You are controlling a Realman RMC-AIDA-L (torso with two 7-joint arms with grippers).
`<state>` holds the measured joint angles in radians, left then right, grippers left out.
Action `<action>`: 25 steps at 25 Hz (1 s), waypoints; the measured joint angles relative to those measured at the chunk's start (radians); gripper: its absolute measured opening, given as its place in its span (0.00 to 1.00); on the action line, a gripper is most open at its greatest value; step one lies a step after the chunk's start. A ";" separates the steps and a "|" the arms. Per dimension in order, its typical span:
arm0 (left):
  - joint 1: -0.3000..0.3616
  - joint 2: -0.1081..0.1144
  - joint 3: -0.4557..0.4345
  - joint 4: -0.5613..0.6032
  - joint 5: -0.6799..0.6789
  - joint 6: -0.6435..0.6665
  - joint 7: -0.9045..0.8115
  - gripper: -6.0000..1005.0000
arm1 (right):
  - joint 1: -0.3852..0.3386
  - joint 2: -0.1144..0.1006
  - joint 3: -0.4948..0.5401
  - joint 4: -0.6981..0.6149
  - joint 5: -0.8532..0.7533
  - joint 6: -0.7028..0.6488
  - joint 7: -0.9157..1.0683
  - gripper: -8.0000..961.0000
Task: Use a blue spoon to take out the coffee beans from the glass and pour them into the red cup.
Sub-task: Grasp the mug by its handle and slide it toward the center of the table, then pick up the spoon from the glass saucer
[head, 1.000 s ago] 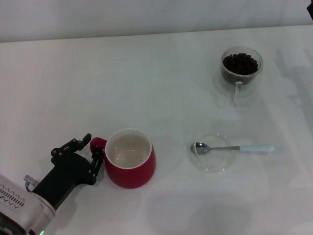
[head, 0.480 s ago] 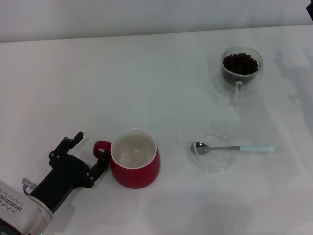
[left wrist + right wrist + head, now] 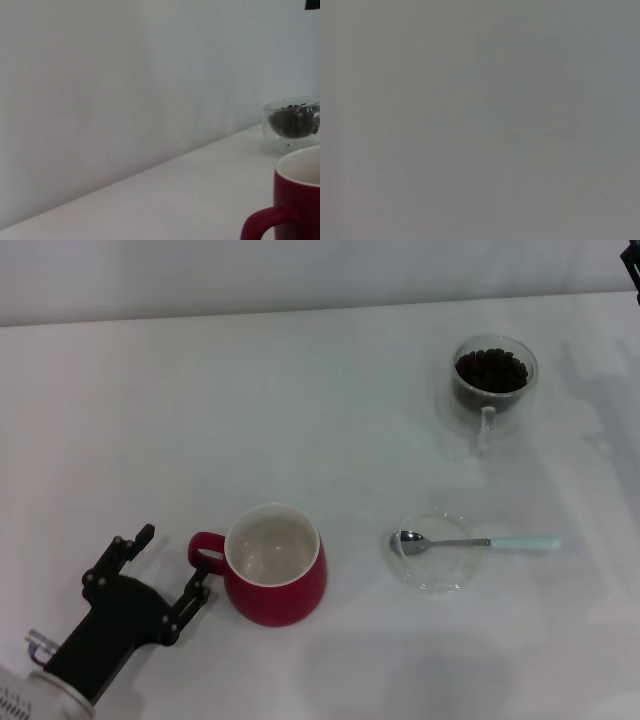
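Observation:
The red cup (image 3: 274, 576) stands upright at the table's lower middle, cream inside, handle turned toward my left gripper (image 3: 170, 562). That gripper is open, its fingers spread just left of the handle, holding nothing. The blue spoon (image 3: 478, 542) lies with its metal bowl in a flat clear dish (image 3: 432, 552), its pale handle sticking out to the right. The glass (image 3: 494, 377) holding coffee beans (image 3: 491, 369) stands at the far right. In the left wrist view the red cup (image 3: 295, 205) and the glass (image 3: 291, 122) show low down. My right gripper shows only as a dark scrap at the top right corner.
White tabletop (image 3: 300, 420) all round, with a pale wall behind its far edge. The right wrist view is a blank grey surface.
My left gripper has let go of the red cup's handle, opened and drawn back toward the lower left. The cup has shifted slightly right.

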<state>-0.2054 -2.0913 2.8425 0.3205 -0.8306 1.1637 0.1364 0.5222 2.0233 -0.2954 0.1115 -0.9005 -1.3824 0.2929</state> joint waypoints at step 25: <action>0.220 0.006 -0.012 -0.046 0.001 0.308 0.007 0.74 | 0.004 0.001 -0.001 -0.002 -0.015 -0.001 0.000 0.91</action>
<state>0.0143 -2.0851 2.8303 0.2748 -0.8296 1.4722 0.1429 0.5263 2.0239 -0.2960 0.1093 -0.9159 -1.3837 0.2930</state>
